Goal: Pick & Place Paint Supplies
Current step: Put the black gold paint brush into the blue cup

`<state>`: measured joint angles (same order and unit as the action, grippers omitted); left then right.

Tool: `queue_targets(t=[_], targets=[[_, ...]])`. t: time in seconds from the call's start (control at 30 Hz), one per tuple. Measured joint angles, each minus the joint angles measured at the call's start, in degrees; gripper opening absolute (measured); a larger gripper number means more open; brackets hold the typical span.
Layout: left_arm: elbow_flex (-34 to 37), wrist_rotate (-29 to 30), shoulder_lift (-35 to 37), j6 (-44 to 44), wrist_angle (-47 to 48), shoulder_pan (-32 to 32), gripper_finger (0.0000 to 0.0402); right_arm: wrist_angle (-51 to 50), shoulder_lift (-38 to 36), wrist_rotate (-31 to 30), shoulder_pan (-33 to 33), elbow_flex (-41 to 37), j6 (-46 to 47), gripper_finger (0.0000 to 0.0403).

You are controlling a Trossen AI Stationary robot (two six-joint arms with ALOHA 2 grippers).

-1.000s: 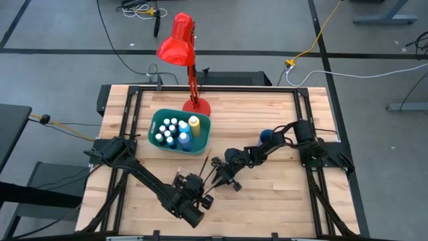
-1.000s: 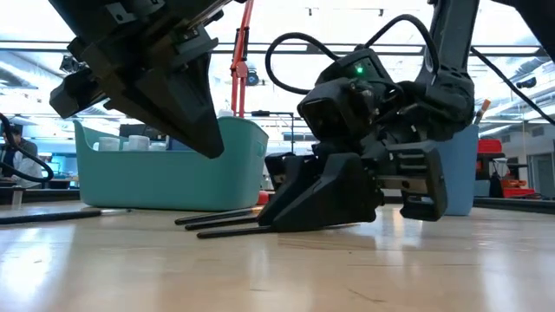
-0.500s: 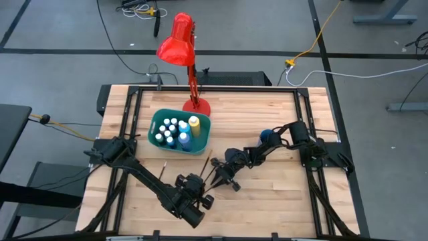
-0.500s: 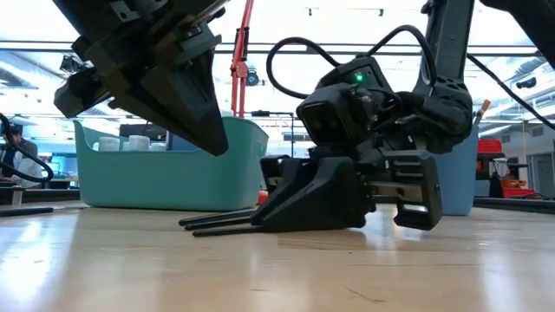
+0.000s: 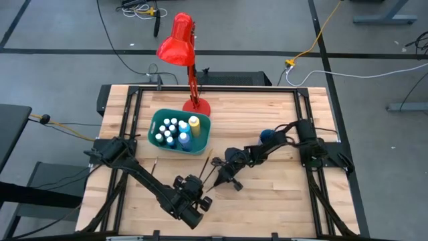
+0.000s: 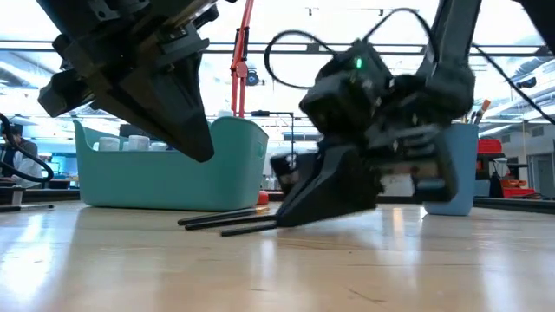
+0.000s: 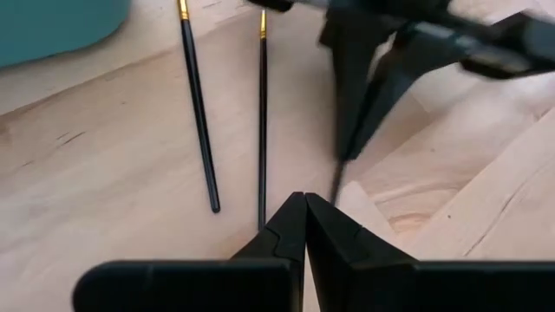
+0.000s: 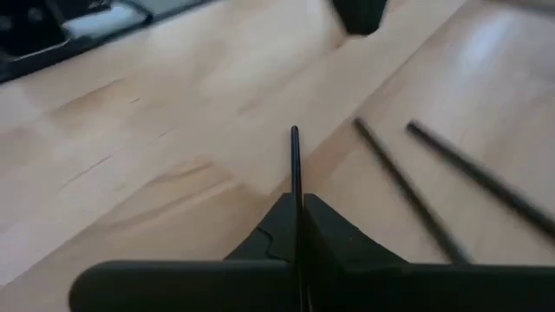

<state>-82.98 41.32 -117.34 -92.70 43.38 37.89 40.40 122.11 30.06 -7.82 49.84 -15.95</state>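
Observation:
My right gripper (image 5: 217,176) sits low over the middle of the table, shut on one thin dark-handled brush (image 8: 295,160). Two more brushes (image 7: 198,113) (image 7: 262,113) lie flat on the wood beside it, their gold-ferruled ends toward the teal bin (image 5: 179,132). The bin holds white-capped paint bottles and a taller yellow bottle (image 5: 194,122). My left gripper (image 5: 196,186) hangs shut above the table just short of the brushes' handle ends and touches nothing. My right gripper pinches the brush's handle (image 8: 295,186) between its two fingers, with the brush lying along them. The fingers slant down from the table's right side. A short length of handle (image 7: 338,178) sticks out past the fingertips toward my left gripper. Whether that end rests on the table, I cannot tell.
A red desk lamp (image 5: 180,40) stands behind the bin, its base (image 5: 197,107) on the table. A small blue cup (image 5: 266,136) stands by the right arm. Another loose brush (image 5: 155,164) lies behind the left arm. Bare wood lies toward the near edge.
My right gripper has shut on the brush and tipped up slightly off the table. A loose brush has rolled toward the table's left edge. My left gripper has kept still.

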Motion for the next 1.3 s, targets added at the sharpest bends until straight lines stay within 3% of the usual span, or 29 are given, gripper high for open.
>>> queue_targets(t=[0.23,0.43,1.0,1.3], targets=[[0.0,0.1,0.0,-0.1,-0.4,0.0,0.0017,-23.7,-15.3,-13.7,-3.0,0.0,-8.0,0.0009],[0.0,0.5,0.0,-0.1,-0.6,0.0,0.0011,-37.9,-25.8,-22.6,-5.2,0.1,-11.8,0.0009],[0.0,1.0,0.0,-0.3,-1.4,0.0,0.0012,-82.9,-51.8,-62.7,-11.2,0.2,-19.2,0.0009],[0.0,1.5,0.0,-0.3,-2.2,0.0,0.0017,-98.2,-58.2,-67.6,-11.2,0.2,-22.7,0.0009]])
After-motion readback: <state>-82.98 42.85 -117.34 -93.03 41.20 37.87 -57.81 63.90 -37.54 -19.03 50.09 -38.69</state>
